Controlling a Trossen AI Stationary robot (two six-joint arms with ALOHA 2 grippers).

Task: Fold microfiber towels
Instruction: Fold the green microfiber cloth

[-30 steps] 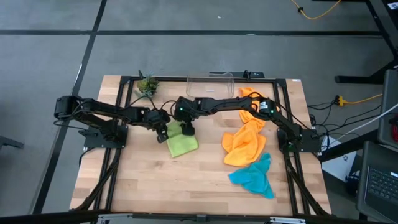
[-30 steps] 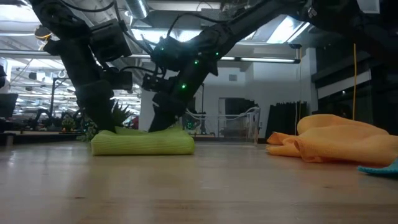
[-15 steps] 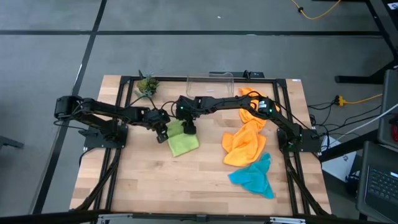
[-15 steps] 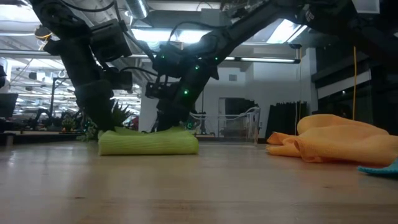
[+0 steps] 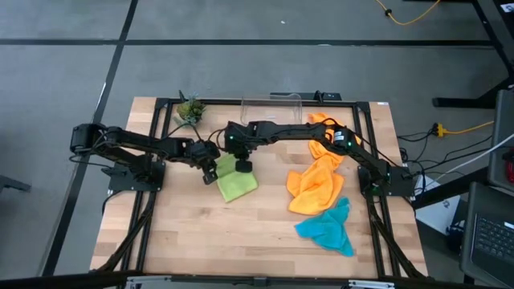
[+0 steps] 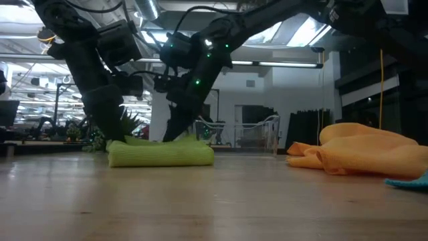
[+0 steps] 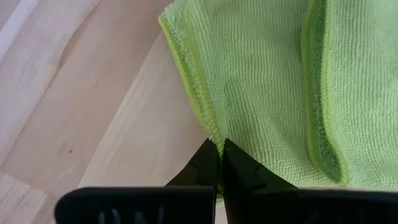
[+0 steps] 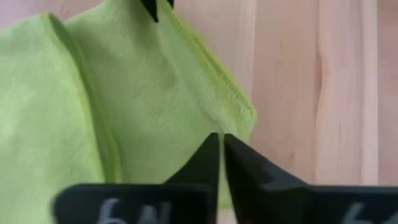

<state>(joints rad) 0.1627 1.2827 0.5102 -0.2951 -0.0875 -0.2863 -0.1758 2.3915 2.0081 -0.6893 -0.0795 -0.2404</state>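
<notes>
Lime green towel (image 5: 236, 182) lies part-folded near the middle of the counter (image 5: 193, 241), its far edge pinched by our closed left hand (image 7: 219, 163) at one corner, our right hand (image 8: 221, 158) just above the other. We should pinch that corner too, then lift both evenly and lay the edge over square. Orange towels (image 5: 315, 183) and teal towel (image 5: 328, 227) wait apart.
</notes>
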